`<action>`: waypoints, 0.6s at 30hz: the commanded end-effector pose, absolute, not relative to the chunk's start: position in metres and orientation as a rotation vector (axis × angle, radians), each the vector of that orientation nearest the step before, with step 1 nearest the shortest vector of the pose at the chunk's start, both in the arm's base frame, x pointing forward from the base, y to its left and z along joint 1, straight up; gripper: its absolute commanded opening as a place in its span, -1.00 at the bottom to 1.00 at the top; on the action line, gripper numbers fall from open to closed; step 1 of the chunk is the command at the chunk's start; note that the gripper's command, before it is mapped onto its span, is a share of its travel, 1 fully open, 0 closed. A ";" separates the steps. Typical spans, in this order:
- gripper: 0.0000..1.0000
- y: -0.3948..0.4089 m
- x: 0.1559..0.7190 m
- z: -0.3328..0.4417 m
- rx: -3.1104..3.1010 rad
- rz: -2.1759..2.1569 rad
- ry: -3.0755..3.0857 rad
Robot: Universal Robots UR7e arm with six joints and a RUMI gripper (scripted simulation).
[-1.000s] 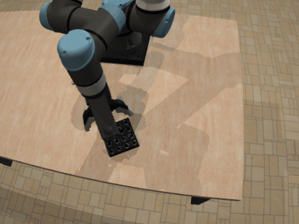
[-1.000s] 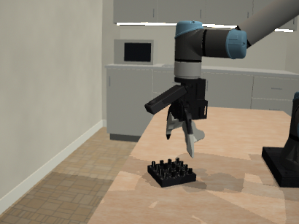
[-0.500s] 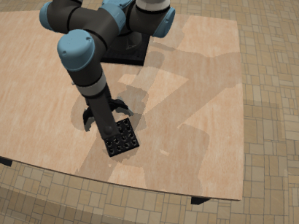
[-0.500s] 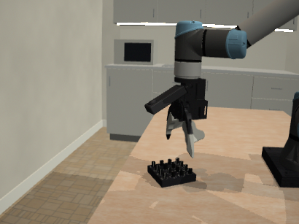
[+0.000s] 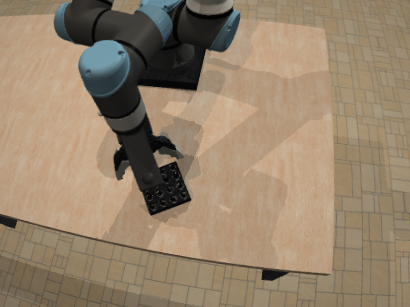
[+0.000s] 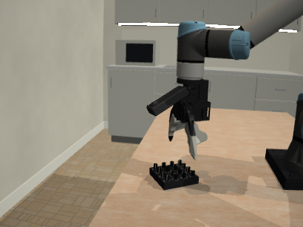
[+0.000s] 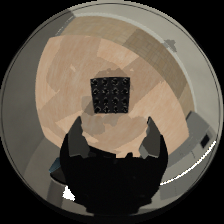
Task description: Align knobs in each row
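Observation:
The black knob box sits on the table, with short black knobs standing in a grid on its top. The wrist view shows its whole top, but the knobs are too small and dark to tell which marks they point at. In the top view the dark bar on the wrist hides one corner of the box. My gripper is open, with nothing between its fingers. It hangs above the table, higher than the knobs and on the robot-base side of the box, touching nothing.
The wooden table carries the box and the robot's black base plate. The table's front edge runs a little beyond the box. Grey cabinets and a microwave stand behind.

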State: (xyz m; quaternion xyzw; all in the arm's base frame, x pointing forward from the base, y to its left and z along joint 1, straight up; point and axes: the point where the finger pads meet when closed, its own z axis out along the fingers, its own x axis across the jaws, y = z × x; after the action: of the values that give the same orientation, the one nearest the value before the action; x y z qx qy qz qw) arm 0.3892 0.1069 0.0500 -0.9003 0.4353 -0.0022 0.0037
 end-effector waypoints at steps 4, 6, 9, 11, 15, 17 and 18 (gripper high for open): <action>1.00 0.104 0.385 0.049 -2.820 -0.006 1.367; 1.00 0.102 0.382 0.049 -2.820 -0.006 1.367; 1.00 0.099 0.379 0.049 -2.820 -0.006 1.367; 1.00 0.097 0.376 0.049 -2.820 -0.006 1.367; 1.00 0.091 0.369 0.049 -2.820 -0.006 1.367; 1.00 0.088 0.366 0.049 -2.820 -0.006 1.367; 1.00 0.087 0.364 0.049 -2.820 -0.006 1.367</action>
State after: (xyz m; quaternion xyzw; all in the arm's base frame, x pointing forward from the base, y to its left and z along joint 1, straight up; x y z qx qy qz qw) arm 0.3761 0.0957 0.0494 -0.8995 0.4370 -0.0024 0.0036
